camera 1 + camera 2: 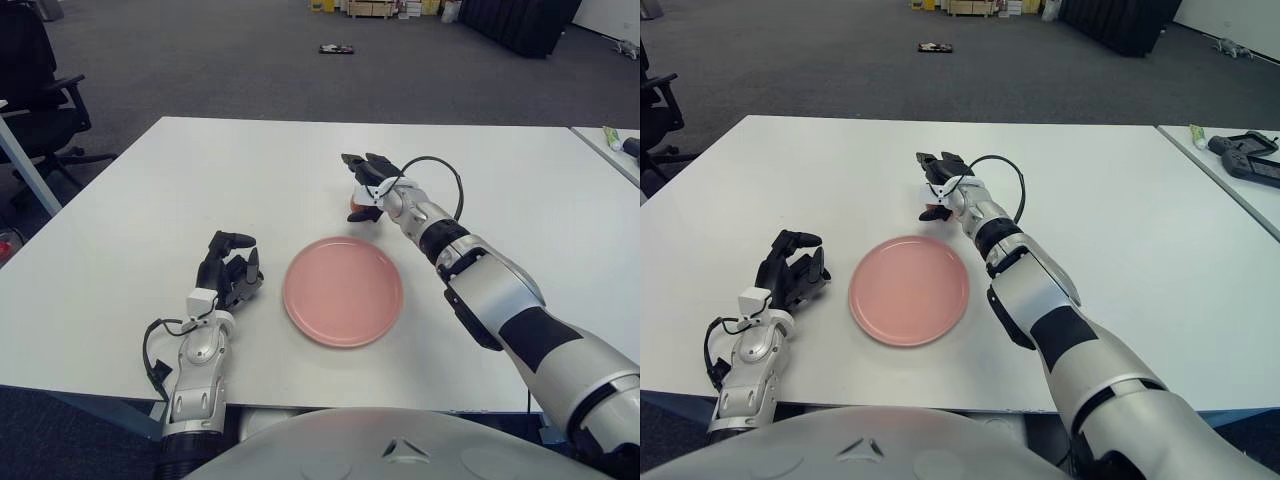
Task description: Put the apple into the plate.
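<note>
The apple (356,207) stands on the white table (150,200) just beyond the far right rim of the pink plate (342,291). Only its left edge shows, because my right hand (364,190) has come over it. The dark fingers (362,167) reach past the apple's top and far side, the thumb sits at its near side, and they stay spread, not closed on it. The plate has nothing on it. My left hand (228,268) shows to the left of the plate, fingers loosely bent and holding nothing.
A black cable (440,175) loops off the right wrist. A second table's corner with a dark device (1244,155) shows at the far right. An office chair (35,90) stands off the table's far left. Bare tabletop surrounds the plate.
</note>
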{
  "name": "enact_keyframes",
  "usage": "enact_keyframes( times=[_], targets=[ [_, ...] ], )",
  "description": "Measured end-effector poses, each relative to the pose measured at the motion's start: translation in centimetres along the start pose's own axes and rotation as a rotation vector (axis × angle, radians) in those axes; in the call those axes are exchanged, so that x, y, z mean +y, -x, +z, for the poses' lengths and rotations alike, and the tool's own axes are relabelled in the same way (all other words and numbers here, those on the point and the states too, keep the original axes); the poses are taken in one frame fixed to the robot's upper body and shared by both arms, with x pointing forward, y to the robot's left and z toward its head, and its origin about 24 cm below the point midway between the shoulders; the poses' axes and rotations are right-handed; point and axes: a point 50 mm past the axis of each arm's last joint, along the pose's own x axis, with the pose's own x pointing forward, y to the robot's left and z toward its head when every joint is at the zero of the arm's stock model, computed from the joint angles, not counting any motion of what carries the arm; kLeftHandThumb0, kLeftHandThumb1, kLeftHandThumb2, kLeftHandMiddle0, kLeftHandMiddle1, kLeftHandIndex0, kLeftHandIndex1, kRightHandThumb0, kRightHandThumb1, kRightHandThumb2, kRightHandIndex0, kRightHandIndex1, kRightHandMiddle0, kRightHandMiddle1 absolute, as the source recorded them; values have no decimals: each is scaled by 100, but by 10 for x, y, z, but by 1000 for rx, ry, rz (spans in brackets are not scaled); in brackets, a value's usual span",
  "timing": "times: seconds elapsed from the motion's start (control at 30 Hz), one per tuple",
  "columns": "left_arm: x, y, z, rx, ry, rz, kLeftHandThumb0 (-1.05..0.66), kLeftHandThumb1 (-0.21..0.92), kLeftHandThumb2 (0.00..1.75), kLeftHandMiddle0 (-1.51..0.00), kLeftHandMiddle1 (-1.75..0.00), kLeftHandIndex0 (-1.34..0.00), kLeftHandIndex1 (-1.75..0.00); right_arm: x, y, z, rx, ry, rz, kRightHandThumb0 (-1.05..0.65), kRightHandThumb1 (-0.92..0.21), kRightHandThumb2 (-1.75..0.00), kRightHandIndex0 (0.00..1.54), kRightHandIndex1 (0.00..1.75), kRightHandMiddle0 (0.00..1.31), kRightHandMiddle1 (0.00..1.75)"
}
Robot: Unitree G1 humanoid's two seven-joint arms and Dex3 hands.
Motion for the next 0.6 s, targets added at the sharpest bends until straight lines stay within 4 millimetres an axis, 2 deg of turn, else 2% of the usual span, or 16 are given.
enact_keyframes(
  times=[0.33, 0.6],
  targets=[
    [1, 0, 0, 3, -7, 4, -38, 72, 81, -81, -175, -32, -175, 13, 0, -1, 53, -7, 39, -54, -34, -92, 0, 0, 0, 22],
    [2, 0, 0, 1, -6, 13, -38, 72, 81, -80, -175, -31, -175, 17, 2, -10, 130, -19, 65, -55, -40, -92, 0, 0, 0, 26]
  ],
)
